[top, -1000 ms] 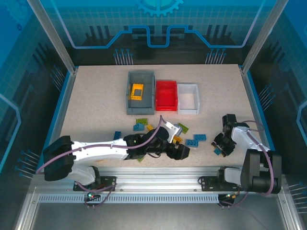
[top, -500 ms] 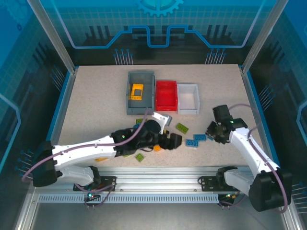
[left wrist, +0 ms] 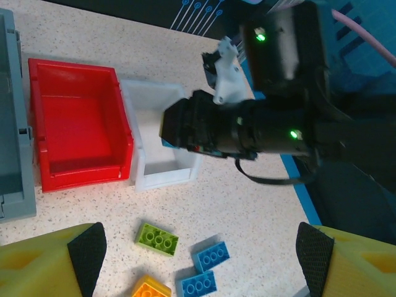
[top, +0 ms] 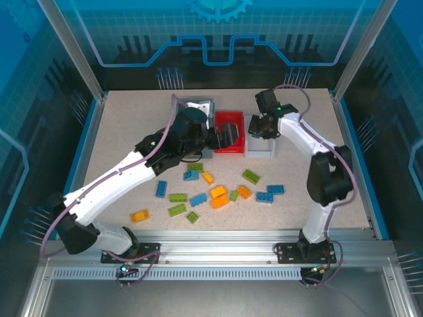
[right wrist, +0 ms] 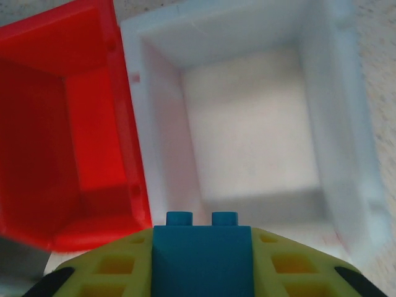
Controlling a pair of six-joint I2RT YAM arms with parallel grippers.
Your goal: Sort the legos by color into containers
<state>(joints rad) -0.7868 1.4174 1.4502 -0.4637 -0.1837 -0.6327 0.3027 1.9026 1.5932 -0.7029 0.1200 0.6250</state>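
**Containers.** Three bins stand side by side at the far middle of the desk (top: pixel 132 132).
- White bin (right wrist: pixel 247 136): directly below my right hand (top: pixel 263 125). In the right wrist view its floor is bare white plastic.
- Red bin (left wrist: pixel 74 124): just left of the right hand. From above, my left hand (top: pixel 230 136) overlaps it. Inside I see only red floor and walls.
- Gray bin (left wrist: pixel 11 124): on the far side of the red bin from the right hand. The left arm covers most of it from above, so I cannot tell what it holds.

**Hands.**
- Right hand: closed on a blue brick (right wrist: pixel 201 253) with two studs facing the white bin, held over that bin's left part. The arm is stretched far out, with the wrist turned toward the left arm.
- Left hand: fingers (left wrist: pixel 37 266) are spread wide and grip nothing. The arm reaches diagonally across the desk.

**Loose bricks** (top: pixel 219 195): orange, green and blue, scattered on the desk nearer the arm bases than either hand. In the left wrist view a green brick (left wrist: pixel 156 238) lies between the left fingers, with two blue bricks and an orange one beside it.

**Markings.** Two green lights (left wrist: pixel 258 35) glow on the right arm's wrist housing.
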